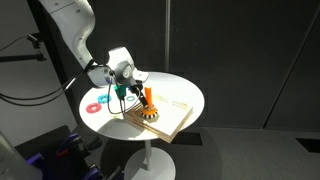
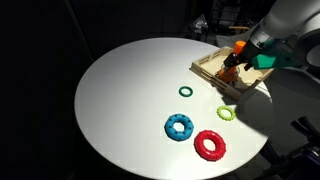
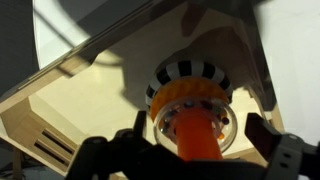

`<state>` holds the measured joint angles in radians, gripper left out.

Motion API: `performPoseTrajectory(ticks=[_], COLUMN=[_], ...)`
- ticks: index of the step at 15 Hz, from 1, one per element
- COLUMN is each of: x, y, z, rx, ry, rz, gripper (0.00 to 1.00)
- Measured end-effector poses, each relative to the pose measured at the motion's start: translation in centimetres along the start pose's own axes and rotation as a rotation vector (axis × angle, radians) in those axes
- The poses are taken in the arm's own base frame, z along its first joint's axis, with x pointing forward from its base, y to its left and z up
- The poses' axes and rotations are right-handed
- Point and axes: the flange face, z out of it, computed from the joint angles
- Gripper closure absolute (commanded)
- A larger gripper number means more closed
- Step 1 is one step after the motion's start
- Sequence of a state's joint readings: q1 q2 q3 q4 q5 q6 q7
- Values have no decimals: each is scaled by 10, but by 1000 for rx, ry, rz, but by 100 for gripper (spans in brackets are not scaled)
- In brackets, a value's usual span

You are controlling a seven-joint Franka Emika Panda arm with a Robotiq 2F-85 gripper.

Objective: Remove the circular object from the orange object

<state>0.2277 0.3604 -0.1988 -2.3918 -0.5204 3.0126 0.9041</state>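
The orange peg (image 3: 193, 146) rises from a round white-and-black striped base (image 3: 186, 70) in a pale wooden tray (image 3: 80, 110). A circular object, an orange ring with a clear beaded rim (image 3: 185, 98), sits round the peg low down, above the base. My gripper (image 3: 199, 128) is open, with one finger on each side of the peg and ring, touching neither. Both exterior views show the gripper (image 1: 128, 88) (image 2: 243, 60) over the peg (image 1: 147, 97) (image 2: 238, 48) in the tray (image 1: 172, 118) (image 2: 208, 68).
The tray lies near the edge of a round white table (image 2: 120, 100). Loose rings lie on the table: a small green one (image 2: 185, 92), a yellow-green one (image 2: 227, 113), a blue one (image 2: 179, 127) and a red one (image 2: 210, 145).
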Motion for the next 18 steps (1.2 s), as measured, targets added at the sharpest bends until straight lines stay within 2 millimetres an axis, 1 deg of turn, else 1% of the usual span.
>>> performPoseTrajectory(ticks=[7,14,15,16,17,18], x=[-2,-1,0,0,1,2], y=[-4,-5,-4,-4,-4,-3], z=[15,24,24,25,25,24], rx=[-1,11,13,15,17,18], ry=[14,29,31,33,36,40], rz=[-1,13,15,18,20,22], gripper=[0,0,25,27,32,32])
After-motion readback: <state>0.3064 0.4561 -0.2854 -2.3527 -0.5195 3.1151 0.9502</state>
